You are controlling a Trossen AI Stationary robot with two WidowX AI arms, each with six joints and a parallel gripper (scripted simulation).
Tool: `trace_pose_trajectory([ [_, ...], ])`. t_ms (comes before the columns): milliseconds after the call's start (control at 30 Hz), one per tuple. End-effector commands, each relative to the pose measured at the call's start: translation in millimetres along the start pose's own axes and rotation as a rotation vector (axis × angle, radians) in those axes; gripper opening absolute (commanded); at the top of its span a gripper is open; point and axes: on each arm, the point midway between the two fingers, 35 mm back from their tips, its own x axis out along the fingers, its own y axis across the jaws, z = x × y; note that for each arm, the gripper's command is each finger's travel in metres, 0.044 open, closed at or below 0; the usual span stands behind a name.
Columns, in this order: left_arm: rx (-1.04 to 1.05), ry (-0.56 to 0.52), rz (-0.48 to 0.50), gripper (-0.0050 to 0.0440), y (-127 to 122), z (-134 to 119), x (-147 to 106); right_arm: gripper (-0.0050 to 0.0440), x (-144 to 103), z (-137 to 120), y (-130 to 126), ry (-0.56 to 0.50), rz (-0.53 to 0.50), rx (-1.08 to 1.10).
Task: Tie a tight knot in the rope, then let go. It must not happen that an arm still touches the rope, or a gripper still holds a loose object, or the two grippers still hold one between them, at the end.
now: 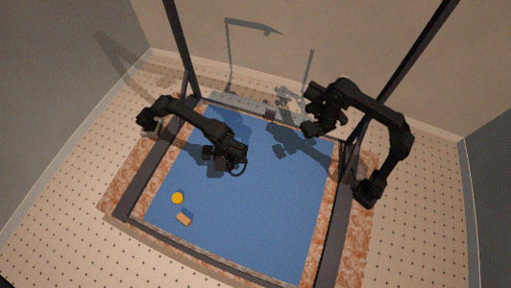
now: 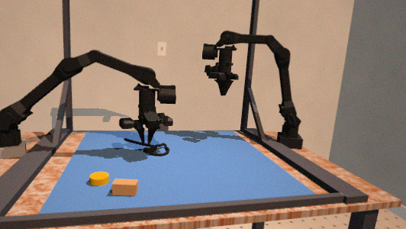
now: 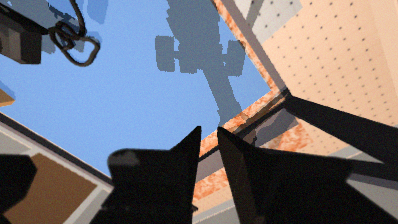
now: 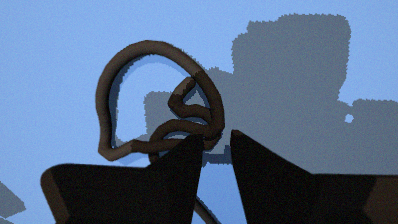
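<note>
A pale wall plate (image 2: 162, 49) is showing on the far wall, its surface too small to read. A dark metal frame (image 1: 149, 168) (image 2: 175, 211) (image 3: 340, 115) is bordering the blue mat (image 1: 250, 211) (image 2: 214, 172) (image 3: 125, 90) (image 4: 50, 30). A yellow disc (image 1: 177, 198) (image 2: 99, 179) is lying near and left, with an orange block (image 1: 183, 219) (image 2: 125, 187) (image 3: 5, 98) just beside it.

The dark rope (image 1: 246, 165) (image 2: 168, 149) (image 3: 95, 52) (image 4: 102, 100) is lying on the mat, left of centre and farther back, forming a loose loop with crossed strands. From the left side, the right gripper (image 1: 226, 162) (image 2: 146, 144) (image 4: 216, 135) is hovering low over it, its fingers standing slightly apart with nothing clamped; whether they are touching the rope, I can't tell. High on the far right, the left gripper (image 1: 324, 108) (image 2: 223, 93) (image 3: 209, 130) is pointing down, its fingertips slightly apart and holding nothing.
</note>
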Motion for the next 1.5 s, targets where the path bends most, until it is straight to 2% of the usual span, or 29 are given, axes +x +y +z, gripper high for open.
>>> trace_pose_trajectory([
  [0, -0.007, -0.023, 0.015, 0.0085, 0, -2, -8, 0.0085, -11, 4, 9, -0.010, 0.029, -0.005],
  [433, -0.007, -0.023, 0.015, 0.0085, 0, -2, -8, 0.0085, -11, 8, 21, -0.011, 0.031, -0.005],
  [700, -0.007, -0.023, 0.015, 0.0085, 0, -2, -8, 0.0085, -12, 12, 31, -0.021, 0.059, -0.005],
  [1133, -0.007, -0.023, 0.015, 0.0085, 0, -2, -8, 0.0085, -12, 23, 57, -0.064, 0.175, -0.005],
  [1467, -0.007, -0.023, 0.015, 0.0085, 0, -2, -8, 0.0085, -10, 23, 58, -0.064, 0.177, -0.005],
])
